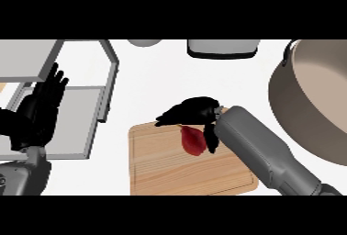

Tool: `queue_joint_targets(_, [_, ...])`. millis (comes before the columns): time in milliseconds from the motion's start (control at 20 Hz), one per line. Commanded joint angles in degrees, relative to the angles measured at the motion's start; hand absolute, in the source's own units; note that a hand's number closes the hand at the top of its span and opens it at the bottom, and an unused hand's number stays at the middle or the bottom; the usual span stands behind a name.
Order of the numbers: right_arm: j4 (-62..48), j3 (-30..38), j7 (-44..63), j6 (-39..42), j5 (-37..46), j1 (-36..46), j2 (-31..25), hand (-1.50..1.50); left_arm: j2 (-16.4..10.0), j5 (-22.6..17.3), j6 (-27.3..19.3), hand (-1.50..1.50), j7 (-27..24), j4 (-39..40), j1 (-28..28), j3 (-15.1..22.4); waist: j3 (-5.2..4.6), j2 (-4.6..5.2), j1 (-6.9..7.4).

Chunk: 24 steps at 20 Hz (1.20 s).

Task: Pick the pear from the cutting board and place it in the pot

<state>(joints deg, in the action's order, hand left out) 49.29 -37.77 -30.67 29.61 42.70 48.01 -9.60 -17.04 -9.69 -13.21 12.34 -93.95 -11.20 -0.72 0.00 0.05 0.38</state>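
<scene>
Our right hand [193,114] holds its fingers [177,117] and thumb open at the red pear [193,140], which lies just beneath them on the cutting board [169,172] (our left hand [41,110] rests open, fingers up). We judge the grasp not yet begun; the lift and carry to the pot [318,87], well beyond the thumb, are not yet done.

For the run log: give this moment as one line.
right hand: at pear | pear: on cutting board | pot: at right, without pear | left hand: open, resting left
</scene>
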Motion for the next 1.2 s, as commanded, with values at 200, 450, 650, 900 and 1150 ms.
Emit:
queue_joint_targets(200, [-8.6, 2.1, -1.4, -3.1, 7.7, 0.6, 5.2, -1.5, 2.4, 1.4, 1.5, 0.0, -1.8, 4.1, -1.7, -0.4, 0.0, 0.1, 0.09])
queue_joint_targets(450, [-12.9, -1.0, -13.4, -10.0, 12.3, 0.5, 3.1, 1.5, 2.7, 2.9, 0.2, 0.0, 0.0, 0.7, -1.4, 0.0, 0.03, 0.23, 0.5])
queue_joint_targets(650, [-15.6, 3.1, -15.3, -12.6, 13.5, 1.8, 4.9, 1.5, 0.3, 0.1, 4.0, 0.0, 0.0, 2.0, -1.6, -4.1, 0.01, 0.12, 0.35])
queue_joint_targets(900, [-13.2, 3.3, -15.7, -11.8, 16.9, -0.9, 5.5, 1.5, 2.3, 2.2, 2.4, 0.0, 1.9, -0.8, -0.7, -2.8, 0.0, -0.07, -0.09])
queue_joint_targets(1150, [-4.6, 5.9, -1.3, -14.0, 13.8, -15.6, 2.1, 1.5, 1.1, 2.8, 1.6, 0.0, -1.0, 0.9, 4.2, -5.3, -0.12, -1.88, -5.3])
